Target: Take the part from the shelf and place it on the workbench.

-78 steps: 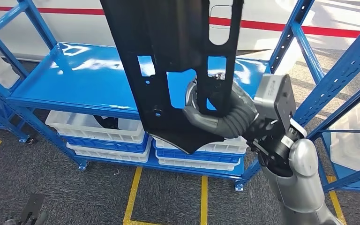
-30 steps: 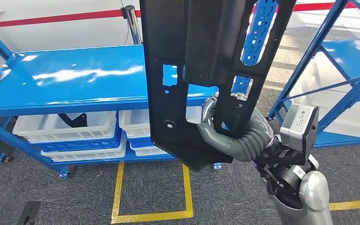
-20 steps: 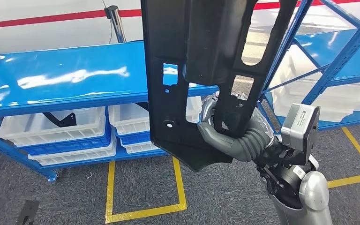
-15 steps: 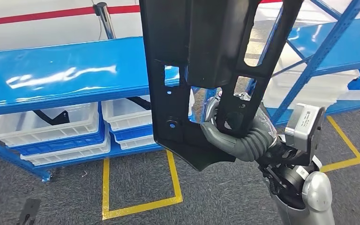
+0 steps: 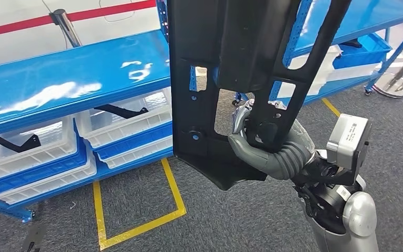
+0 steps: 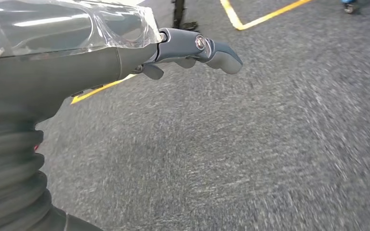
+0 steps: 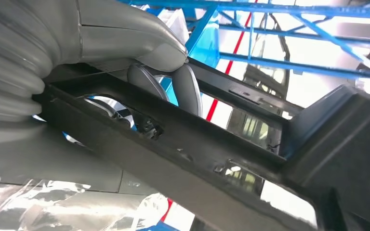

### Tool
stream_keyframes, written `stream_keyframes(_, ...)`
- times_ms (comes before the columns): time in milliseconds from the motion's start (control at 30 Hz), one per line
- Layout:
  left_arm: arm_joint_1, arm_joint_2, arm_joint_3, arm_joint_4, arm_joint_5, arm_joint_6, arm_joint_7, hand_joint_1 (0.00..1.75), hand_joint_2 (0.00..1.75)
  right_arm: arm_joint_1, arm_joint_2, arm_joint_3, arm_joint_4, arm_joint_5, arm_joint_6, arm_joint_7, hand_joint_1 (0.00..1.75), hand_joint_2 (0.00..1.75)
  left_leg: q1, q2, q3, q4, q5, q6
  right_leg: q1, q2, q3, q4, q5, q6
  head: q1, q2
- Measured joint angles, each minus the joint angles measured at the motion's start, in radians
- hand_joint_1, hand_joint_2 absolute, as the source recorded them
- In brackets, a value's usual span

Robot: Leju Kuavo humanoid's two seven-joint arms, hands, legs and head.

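Note:
The part [image 5: 218, 58] is a large black plastic panel with several cut-outs, held upright in the middle of the head view. My right hand [image 5: 260, 144] grips one of its lower bars from behind, thumb in front and fingers through a cut-out. In the right wrist view the thumb [image 7: 135, 45] and fingers [image 7: 185, 86] wrap the part's black bar [image 7: 183, 154]. My left hand [image 6: 192, 48] hangs over the grey carpet and holds nothing, its fingers loosely bent.
A blue shelf [image 5: 57, 86] stands at the left, with white bins [image 5: 120, 123] below holding black pieces. A second blue shelf [image 5: 367, 16] is at the upper right. Yellow lines [image 5: 173, 191] mark the carpet. A stanchion base [image 5: 393, 86] stands at the right.
The whole scene has slid left as the camera turned right; more of the second shelf and a stanchion base have come into view. The part stays upright in my right hand.

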Motion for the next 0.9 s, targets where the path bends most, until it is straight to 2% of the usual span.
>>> stream_keyframes(33, 0.000, 0.000, 0.000, 0.000, 0.000, 0.000, 0.000, 0.00, 1.75, 0.000, 0.000, 0.000, 0.000, 0.000, 0.000, 0.001, 1.75, 1.75, 0.000, -0.001, 0.007, 0.013, 0.013, 0.001, 0.000, 0.011, -0.012, 0.000, 0.009, 0.001, 0.000, 0.000)
stream_keyframes(67, -0.001, 0.000, -0.001, 0.000, 0.000, 0.000, -0.001, 0.00, 1.75, 0.000, 0.000, 0.000, 0.000, 0.000, 0.000, 0.001, 1.75, 1.75, 0.000, -0.002, 0.032, -0.011, 0.041, 0.002, 0.000, 0.023, -0.024, 0.001, 0.019, 0.003, 0.000, 0.000)
stream_keyframes(133, -0.002, 0.000, -0.001, 0.000, 0.000, 0.000, -0.002, 0.00, 1.75, 0.000, 0.000, 0.000, 0.000, 0.000, 0.000, 0.002, 1.75, 1.75, 0.001, -0.014, 0.115, -0.132, 0.094, 0.007, 0.000, 0.046, -0.045, 0.003, 0.035, 0.008, 0.000, 0.000)
stream_keyframes(167, -0.004, 0.000, -0.001, 0.000, 0.000, 0.000, -0.003, 0.00, 1.75, 0.000, 0.000, 0.000, 0.000, 0.000, 0.000, 0.002, 1.75, 1.75, 0.003, -0.036, 0.165, -0.214, 0.094, 0.012, -0.002, 0.056, -0.056, 0.004, 0.044, 0.013, 0.000, 0.000)
stream_keyframes(200, -0.006, 0.000, -0.001, 0.000, -0.001, 0.000, -0.004, 0.00, 1.75, -0.001, -0.001, 0.000, 0.000, 0.000, 0.000, 0.002, 1.75, 1.75, 0.001, -0.057, 0.201, -0.272, 0.089, 0.015, -0.003, 0.066, -0.063, 0.006, 0.052, 0.018, 0.000, 0.000)
stream_keyframes(233, -0.007, 0.000, -0.001, 0.000, -0.002, 0.001, -0.005, 0.00, 1.75, -0.002, -0.001, 0.000, -0.001, 0.000, 0.000, 0.002, 1.75, 1.75, 0.000, -0.073, 0.223, -0.312, 0.077, 0.019, -0.004, 0.074, -0.067, 0.008, 0.057, 0.023, 0.000, 0.000)
stream_keyframes(267, -0.007, 0.000, -0.001, 0.000, -0.004, 0.001, -0.006, 0.00, 1.75, -0.003, -0.001, -0.001, -0.002, -0.001, 0.000, 0.002, 1.75, 1.75, -0.003, -0.084, 0.233, -0.331, 0.066, 0.023, -0.006, 0.084, -0.070, 0.009, 0.064, 0.030, 0.000, 0.000)
stream_keyframes(300, -0.007, 0.000, 0.000, 0.000, -0.007, 0.002, -0.007, 0.00, 1.75, -0.003, -0.002, -0.002, -0.003, -0.002, -0.001, 0.002, 1.75, 1.75, -0.006, -0.078, 0.231, -0.329, 0.073, 0.028, -0.005, 0.094, -0.072, 0.010, 0.069, 0.036, 0.000, 0.000)
stream_keyframes(333, -0.008, 0.000, 0.000, 0.000, -0.010, 0.003, -0.008, 0.00, 1.75, -0.003, -0.003, -0.004, -0.004, -0.003, -0.001, 0.003, 1.75, 1.75, -0.006, -0.069, 0.228, -0.329, 0.075, 0.034, -0.006, 0.091, -0.075, 0.014, 0.069, 0.041, 0.000, 0.000)
stream_keyframes(367, -0.009, -0.002, 0.000, 0.000, -0.012, 0.003, -0.010, 0.00, 1.75, -0.003, -0.004, -0.006, -0.005, -0.004, -0.002, 0.003, 1.75, 1.75, -0.006, -0.059, 0.226, -0.328, 0.081, 0.041, -0.005, 0.077, -0.084, 0.030, 0.057, 0.046, 0.001, 0.000)
stream_keyframes(400, -0.008, -0.003, 0.000, 0.000, -0.014, 0.003, -0.010, 0.00, 1.75, -0.003, -0.006, -0.008, -0.006, -0.005, -0.002, 0.003, 1.75, 1.75, -0.004, -0.047, 0.223, -0.329, 0.086, 0.048, -0.004, 0.053, -0.102, 0.070, 0.029, 0.050, 0.003, 0.000)
stream_keyframes(467, -0.003, -0.005, 0.000, 0.000, -0.015, 0.003, -0.011, 0.00, 1.75, -0.003, -0.008, -0.008, -0.007, -0.006, -0.003, 0.005, 1.75, 1.75, -0.007, -0.022, 0.215, -0.328, 0.095, 0.056, -0.003, 0.005, -0.158, 0.212, -0.055, 0.055, 0.005, 0.000)
stream_keyframes(500, -0.001, -0.005, 0.000, 0.000, -0.015, 0.003, -0.010, 0.00, 1.75, -0.002, -0.008, -0.008, -0.008, -0.006, -0.003, 0.006, 1.75, 1.75, -0.009, -0.008, 0.210, -0.328, 0.097, 0.058, -0.003, -0.005, -0.184, 0.287, -0.090, 0.056, 0.005, 0.000)
stream_keyframes(533, 0.001, -0.005, 0.000, 0.000, -0.015, 0.003, -0.008, 0.00, 1.75, -0.001, -0.008, -0.008, -0.008, -0.006, -0.003, 0.007, 1.75, 1.75, -0.011, 0.004, 0.206, -0.327, 0.099, 0.059, -0.004, -0.009, -0.197, 0.334, -0.107, 0.056, 0.005, 0.000)
stream_keyframes(567, 0.001, -0.005, 0.000, 0.000, -0.015, 0.003, -0.005, 0.00, 1.75, -0.001, -0.008, -0.008, -0.008, -0.006, -0.003, 0.008, 1.75, 1.75, -0.014, 0.016, 0.204, -0.327, 0.100, 0.060, -0.003, -0.011, -0.191, 0.344, -0.107, 0.054, 0.005, 0.000)
stream_keyframes(600, 0.001, -0.006, 0.000, 0.000, -0.015, 0.003, -0.002, 0.00, 1.75, 0.000, -0.009, -0.008, -0.008, -0.006, -0.003, 0.009, 1.75, 1.75, -0.016, 0.028, 0.204, -0.327, 0.101, 0.060, -0.001, -0.015, -0.162, 0.307, -0.088, 0.048, 0.005, 0.000)
stream_keyframes(633, 0.000, -0.006, -0.001, 0.000, -0.015, 0.003, 0.001, 0.00, 1.75, -0.001, -0.010, -0.009, -0.008, -0.006, -0.003, 0.010, 1.75, 1.75, -0.019, 0.039, 0.204, -0.327, 0.101, 0.060, 0.004, -0.024, -0.117, 0.238, -0.059, 0.038, 0.005, 0.000)
stream_keyframes(700, -0.001, -0.007, -0.001, 0.000, -0.016, 0.003, 0.006, 0.00, 1.75, -0.002, -0.013, -0.010, -0.012, -0.006, -0.003, 0.011, 1.75, 1.75, -0.026, 0.059, 0.204, -0.326, 0.100, 0.058, 0.020, -0.064, -0.032, 0.090, -0.019, 0.013, 0.005, 0.000)
stream_keyframes(733, -0.001, -0.008, -0.001, 0.000, -0.017, 0.003, 0.008, 0.00, 1.75, -0.004, -0.014, -0.010, -0.015, -0.007, -0.003, 0.011, 1.75, 1.75, -0.028, 0.068, 0.202, -0.325, 0.100, 0.056, 0.027, -0.079, -0.011, 0.047, -0.013, 0.005, 0.005, 0.000)
stream_keyframes(767, 0.000, -0.010, -0.001, 0.000, -0.017, 0.003, 0.010, 0.00, 1.75, -0.004, -0.014, -0.011, -0.018, -0.007, -0.004, 0.012, 1.75, 1.75, -0.030, 0.079, 0.199, -0.324, 0.099, 0.054, 0.032, -0.084, -0.005, 0.029, -0.014, 0.001, 0.005, 0.000)
stream_keyframes(833, -0.001, -0.013, -0.001, 0.001, -0.017, 0.003, 0.015, 0.00, 1.75, -0.004, -0.016, -0.014, -0.023, -0.007, -0.004, 0.013, 1.75, 1.75, -0.031, 0.095, 0.195, -0.322, 0.096, 0.047, 0.028, -0.067, -0.007, 0.018, -0.009, -0.004, 0.005, 0.000)
stream_keyframes(867, -0.002, -0.014, -0.002, 0.001, -0.017, 0.003, 0.018, 0.00, 1.75, -0.004, -0.017, -0.015, -0.025, -0.007, -0.004, 0.013, 1.75, 1.75, -0.031, 0.086, 0.191, -0.313, 0.086, 0.043, 0.025, -0.058, -0.007, 0.013, -0.005, -0.007, 0.004, 0.000)
stream_keyframes(900, -0.003, -0.014, -0.001, 0.001, -0.017, 0.003, 0.019, 0.00, 1.75, -0.004, -0.018, -0.017, -0.028, -0.007, -0.004, 0.014, 1.75, 1.75, -0.028, 0.068, 0.179, -0.285, 0.066, 0.038, 0.021, -0.049, -0.007, 0.007, -0.001, -0.011, 0.004, 0.000)
